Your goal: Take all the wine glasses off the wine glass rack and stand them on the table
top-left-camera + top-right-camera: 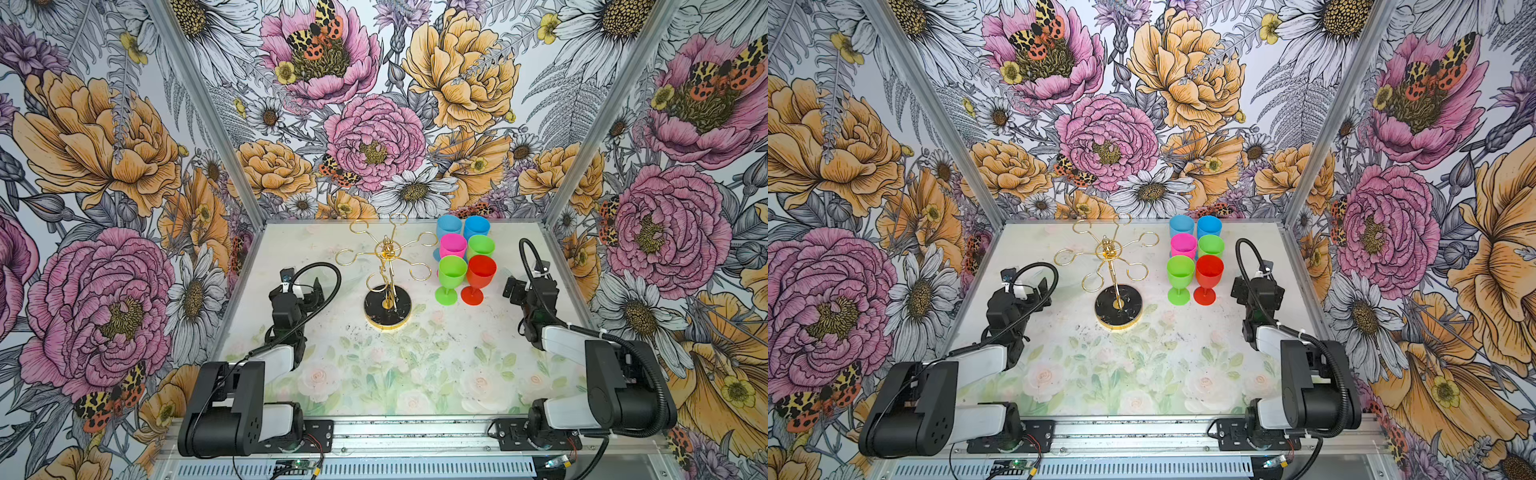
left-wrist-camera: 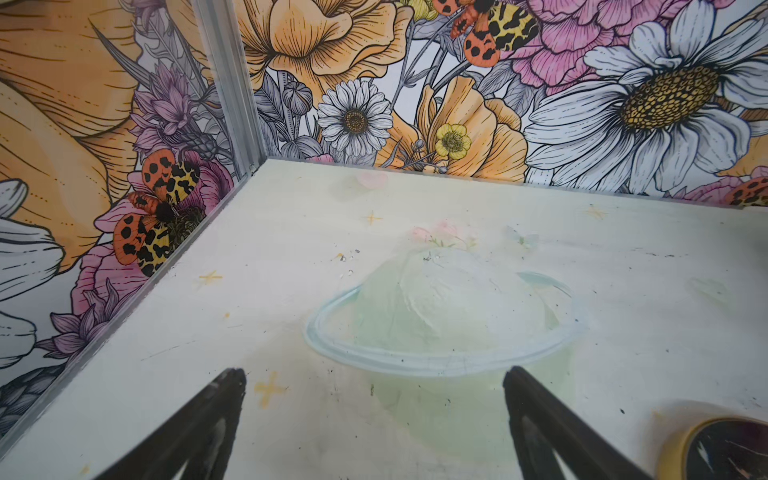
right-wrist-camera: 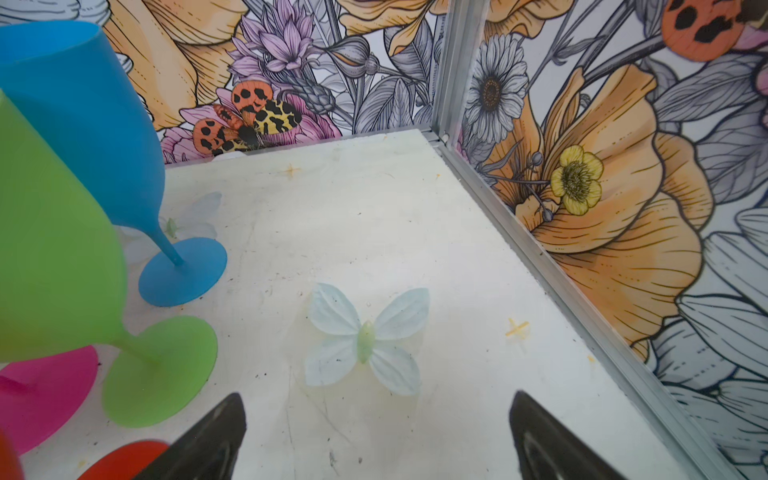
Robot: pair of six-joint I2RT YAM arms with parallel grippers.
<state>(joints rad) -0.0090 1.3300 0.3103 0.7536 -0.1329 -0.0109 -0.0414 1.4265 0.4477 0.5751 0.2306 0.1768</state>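
The gold wire wine glass rack stands mid-table on its round black base, and its loop arms are bare. Several coloured plastic wine glasses stand upright in a tight cluster to its right, the red one and a green one nearest the front. A blue one is behind them. My left gripper is open over bare table left of the rack. My right gripper is open just right of the glasses, holding nothing.
Floral walls with aluminium frame rails close in the table on three sides; the right gripper is close to the right wall. The tabletop carries only a faded printed pattern in front of the rack.
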